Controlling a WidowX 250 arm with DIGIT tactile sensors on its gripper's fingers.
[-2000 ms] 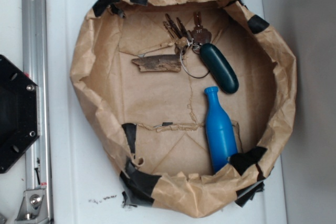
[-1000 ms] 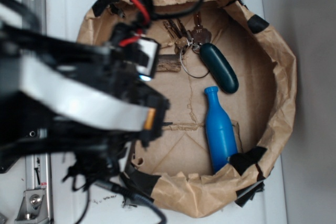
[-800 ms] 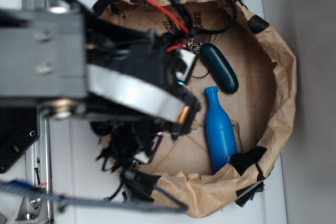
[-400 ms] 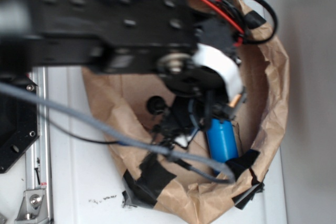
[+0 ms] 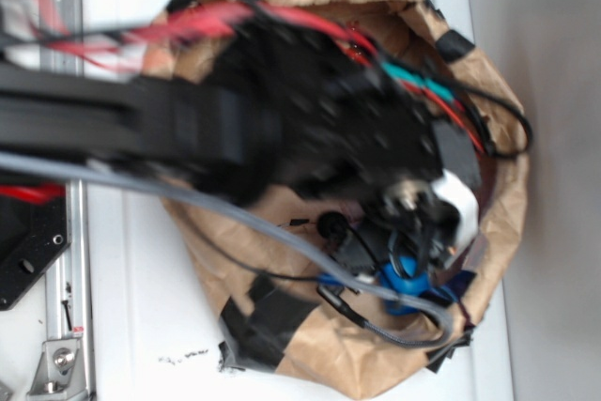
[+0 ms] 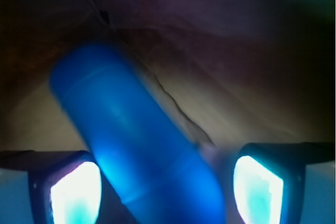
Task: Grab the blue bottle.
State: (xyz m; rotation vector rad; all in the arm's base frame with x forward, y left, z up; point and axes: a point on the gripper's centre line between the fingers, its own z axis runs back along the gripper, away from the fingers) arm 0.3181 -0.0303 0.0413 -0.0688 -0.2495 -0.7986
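- Overhead, blurred black robot arm [image 5: 235, 129] with red and grey cables covers most of the crumpled brown paper basket with black tape patches [image 5: 488, 100].
- Gripper [image 6: 167, 182]: jaws spread, one pad each side of the bottle, contact unclear.
- Small bright blue plastic bottle [image 6: 131, 140] lies near-right in the basket, between the pads.

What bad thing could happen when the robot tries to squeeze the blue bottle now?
The blue bottle lies slanted between the open fingers, so it might twist or slip out when the gripper shuts. It also sits close to the paper bowl's wall, which the arm might snag or crumple.
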